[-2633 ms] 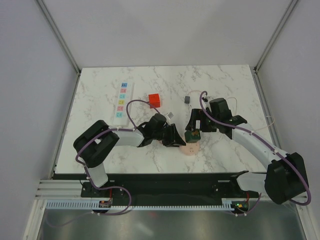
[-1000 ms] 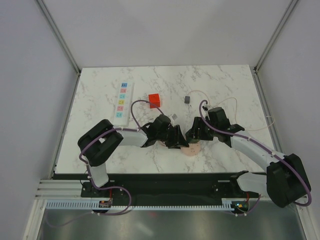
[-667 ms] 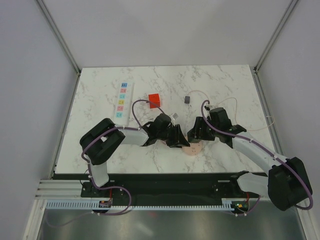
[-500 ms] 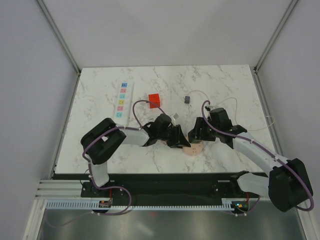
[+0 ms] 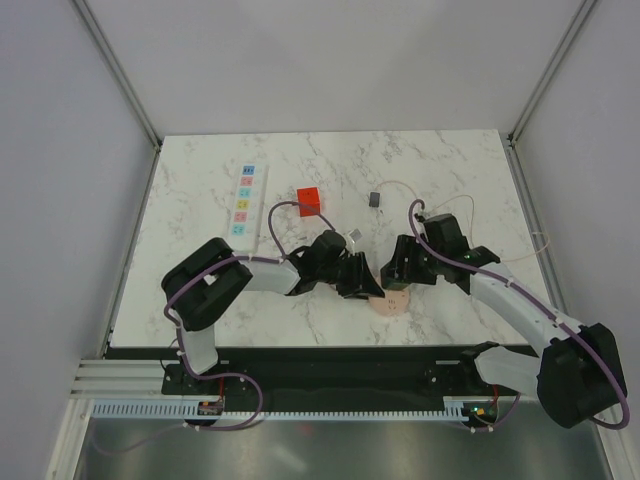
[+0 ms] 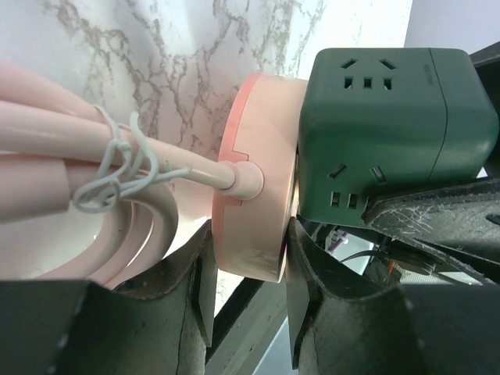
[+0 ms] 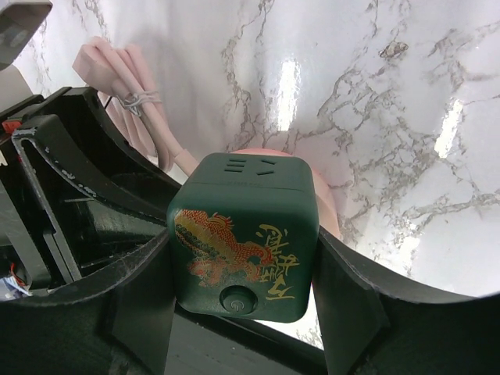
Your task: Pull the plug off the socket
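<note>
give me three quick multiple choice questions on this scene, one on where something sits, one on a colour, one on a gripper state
1. Where does the green cube sit?
A) plugged into the white strip
B) against the flat face of the pink disc
C) alone at the table's far edge

2. What colour is the cable entering the disc's rim?
A) black
B) blue
C) pink

3. What is the left gripper doing?
A) shut on the pink disc
B) open above bare table
C) shut on the green cube

Answers:
1 B, the left wrist view shows cube and disc face to face.
2 C, the cable is the same pink as the disc.
3 A, its fingers press the disc's rim from both sides.
</note>
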Robot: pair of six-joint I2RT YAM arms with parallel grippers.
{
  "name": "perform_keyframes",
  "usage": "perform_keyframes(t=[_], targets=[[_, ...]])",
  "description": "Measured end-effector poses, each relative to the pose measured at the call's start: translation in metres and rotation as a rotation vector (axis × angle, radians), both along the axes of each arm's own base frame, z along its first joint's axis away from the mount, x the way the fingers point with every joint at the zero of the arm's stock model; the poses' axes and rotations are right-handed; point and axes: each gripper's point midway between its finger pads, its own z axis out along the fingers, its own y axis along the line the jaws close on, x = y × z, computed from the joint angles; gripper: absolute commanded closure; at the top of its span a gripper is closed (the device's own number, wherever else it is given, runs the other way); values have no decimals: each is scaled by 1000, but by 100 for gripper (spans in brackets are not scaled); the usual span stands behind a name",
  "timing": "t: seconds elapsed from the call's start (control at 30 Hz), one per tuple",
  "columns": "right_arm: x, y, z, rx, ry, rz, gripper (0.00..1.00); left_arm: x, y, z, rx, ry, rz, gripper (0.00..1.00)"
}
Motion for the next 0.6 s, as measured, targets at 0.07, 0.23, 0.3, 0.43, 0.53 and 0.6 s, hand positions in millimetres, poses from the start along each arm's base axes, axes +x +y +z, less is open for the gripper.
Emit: perform_keyframes(t=[0.07,0.23,0.3,0.43,0.53,0.6], targets=[[0,-2,2,-1,6,0,100,0,-1,2,-6,-6,-1,98],[-1,-6,7,-31,6,12,100,1,-4,5,-22,-21,-2,98],[-1,-9,9,-55,-1,22,100,1,-5,7,-27,-27,-3,98],[-5,-5,12,-126,-47,75,100,1,-6,7,-28,-31,-3,98],[-10,0,10,-184,-74,108,100,-1,-5,5,-17,-20,-5,98],[-12,0,9,-215,-84,117,100,-2,-4,3,-9,-14,-8,98]])
